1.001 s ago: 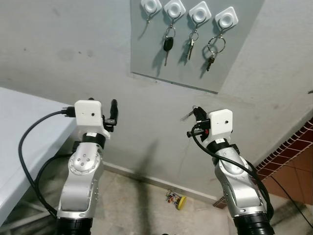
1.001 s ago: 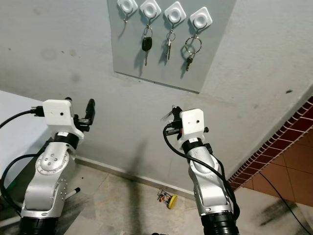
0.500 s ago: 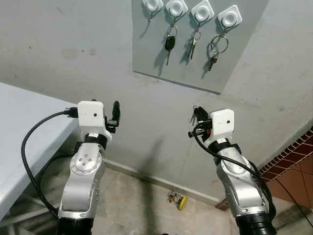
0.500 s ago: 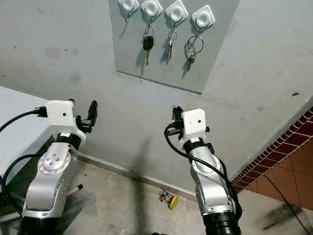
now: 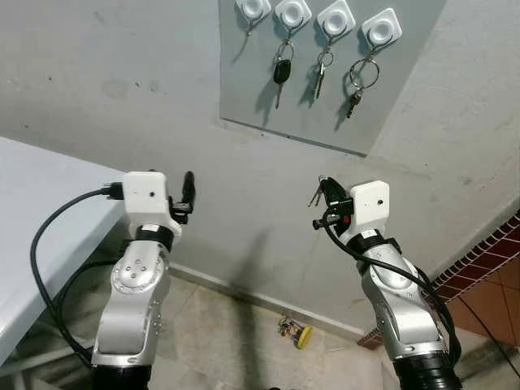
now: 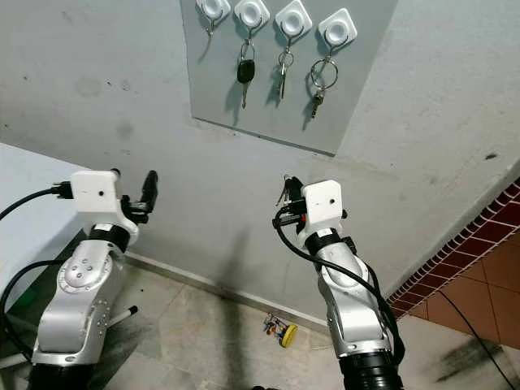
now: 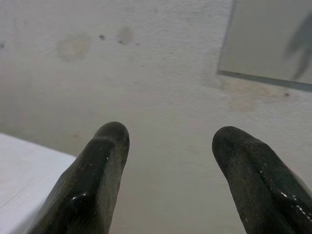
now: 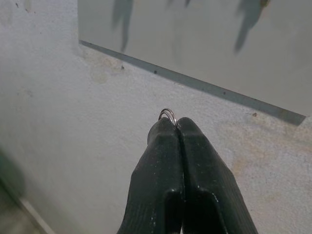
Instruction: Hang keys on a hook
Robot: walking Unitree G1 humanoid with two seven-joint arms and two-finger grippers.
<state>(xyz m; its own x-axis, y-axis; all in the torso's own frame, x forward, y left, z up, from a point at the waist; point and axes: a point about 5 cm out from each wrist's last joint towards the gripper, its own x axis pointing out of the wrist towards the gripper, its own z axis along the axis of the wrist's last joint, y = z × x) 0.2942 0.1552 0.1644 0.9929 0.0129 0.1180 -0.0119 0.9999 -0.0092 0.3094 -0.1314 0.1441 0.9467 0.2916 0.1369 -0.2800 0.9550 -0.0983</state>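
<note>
Keys in the grip, hook not yet reached.

The right hand (image 8: pixel 176 127) is clenched on the keys (image 5: pixel 318 192), ring poking past its fingertips, well below the grey board (image 5: pixel 325 114). Three hooks are already loaded; the empty hook (image 5: pixel 252 10) sits at eleven o'clock from the hand, so lifting and threading remain. The left hand (image 7: pixel 168 146) is spread, empty, beside the bench (image 5: pixel 32 203).

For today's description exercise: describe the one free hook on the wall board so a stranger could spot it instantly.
High on the grey wall hangs a grey board carrying four white square hooks in a row. The free hook is the leftmost; its three neighbours each hold keys.
</note>
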